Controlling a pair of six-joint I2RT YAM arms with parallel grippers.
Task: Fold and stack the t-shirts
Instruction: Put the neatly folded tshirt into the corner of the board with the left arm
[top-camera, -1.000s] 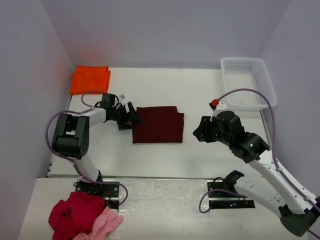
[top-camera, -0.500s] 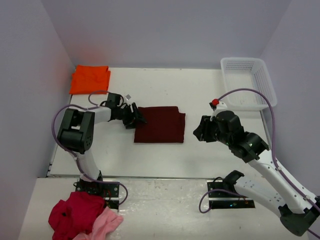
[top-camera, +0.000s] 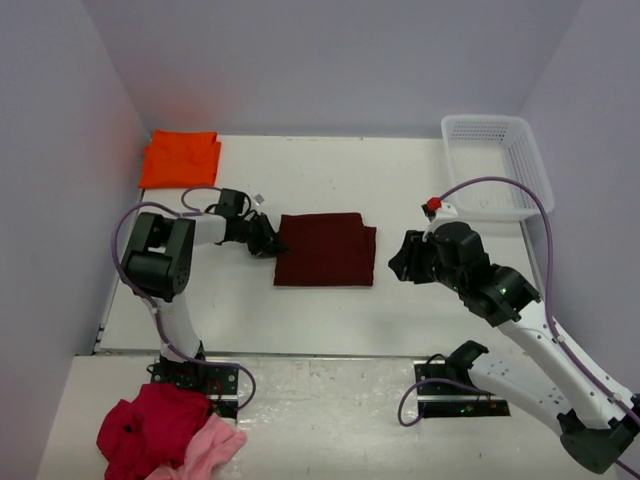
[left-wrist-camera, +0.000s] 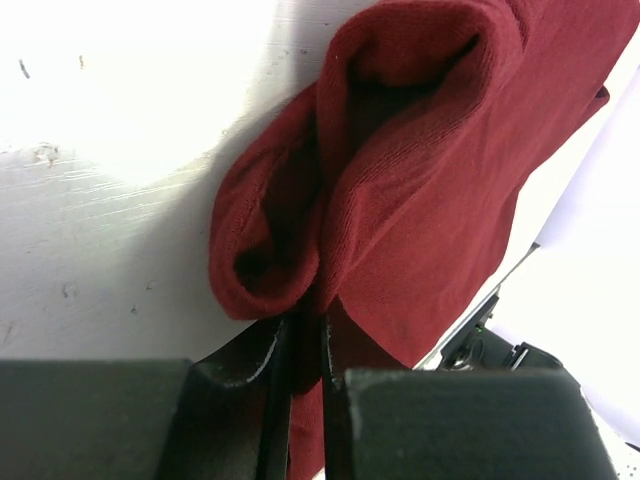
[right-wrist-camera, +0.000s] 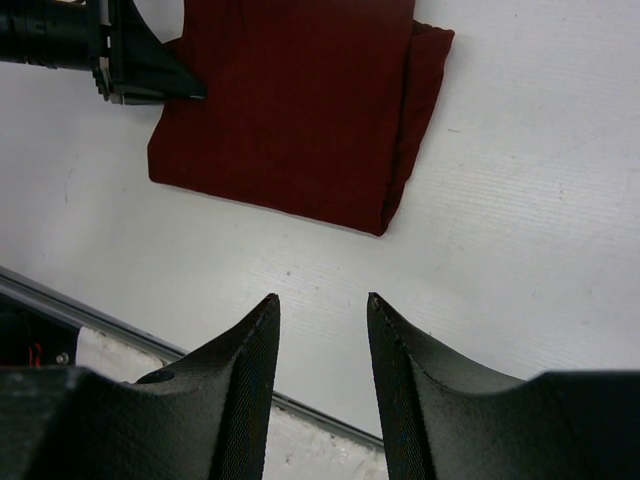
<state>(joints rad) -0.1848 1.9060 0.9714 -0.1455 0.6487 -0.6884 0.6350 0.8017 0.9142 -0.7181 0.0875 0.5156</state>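
Note:
The folded dark maroon t-shirt (top-camera: 326, 250) lies as a neat rectangle mid-table. My left gripper (top-camera: 270, 242) is at its left edge, shut on a pinch of the cloth; in the left wrist view the maroon t-shirt (left-wrist-camera: 400, 190) bunches into a fold just beyond the left gripper (left-wrist-camera: 305, 335). The bright orange t-shirt (top-camera: 180, 158) lies folded at the far left corner. My right gripper (top-camera: 400, 262) hovers open to the right of the maroon t-shirt (right-wrist-camera: 300, 110), the right gripper (right-wrist-camera: 322, 305) holding nothing.
A white plastic basket (top-camera: 500, 160) stands at the far right corner. A crimson-red garment (top-camera: 150, 425) and a light pink garment (top-camera: 215, 445) lie heaped on the near ledge at left, beside the left arm's base. Walls close in left and right.
My left gripper closed on the maroon t-shirt's left edge and pushed it slightly to the right. The right arm has barely moved.

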